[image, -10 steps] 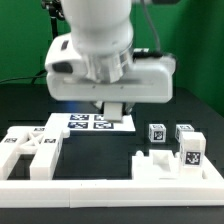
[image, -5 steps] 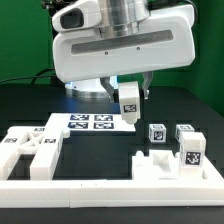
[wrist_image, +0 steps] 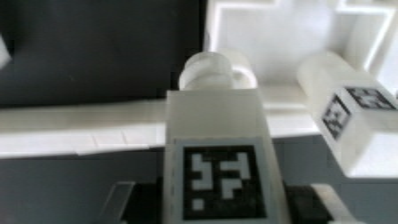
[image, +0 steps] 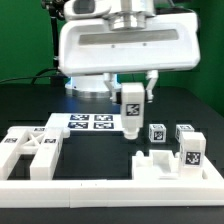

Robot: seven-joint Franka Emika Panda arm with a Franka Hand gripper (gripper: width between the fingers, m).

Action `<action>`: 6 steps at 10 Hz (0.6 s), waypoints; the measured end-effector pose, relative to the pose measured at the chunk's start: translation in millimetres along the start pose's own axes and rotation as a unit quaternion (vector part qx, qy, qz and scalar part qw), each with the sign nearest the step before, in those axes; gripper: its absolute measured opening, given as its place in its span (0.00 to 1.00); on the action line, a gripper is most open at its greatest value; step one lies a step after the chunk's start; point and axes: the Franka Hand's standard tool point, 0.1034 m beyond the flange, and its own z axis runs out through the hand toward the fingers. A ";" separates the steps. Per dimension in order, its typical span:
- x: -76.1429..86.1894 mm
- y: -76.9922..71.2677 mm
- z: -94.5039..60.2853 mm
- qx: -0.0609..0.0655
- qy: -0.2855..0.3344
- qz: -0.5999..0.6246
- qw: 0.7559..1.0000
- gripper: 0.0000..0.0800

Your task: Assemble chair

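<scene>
Gripper (image: 131, 92): closed on a chair leg (image: 130, 112). The leg hangs upright from the jaws, tag facing outward, clear of the table (image: 25, 105). It is seen over the marker board (image: 88, 122) at its end toward the exterior view's right. A second leg (image: 157, 132) stands near. The seat panel (image: 30, 150) lies right at the second leg, just behind the border rail (image: 100, 188).
</scene>
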 end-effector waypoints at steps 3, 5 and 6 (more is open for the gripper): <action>0.6 6.3 8.4 -0.033 0.097 -0.012 0.995 0.36; 0.7 4.9 8.7 -0.031 0.095 -0.012 0.995 0.36; -1.5 -1.3 13.0 -0.022 0.075 -0.010 0.997 0.36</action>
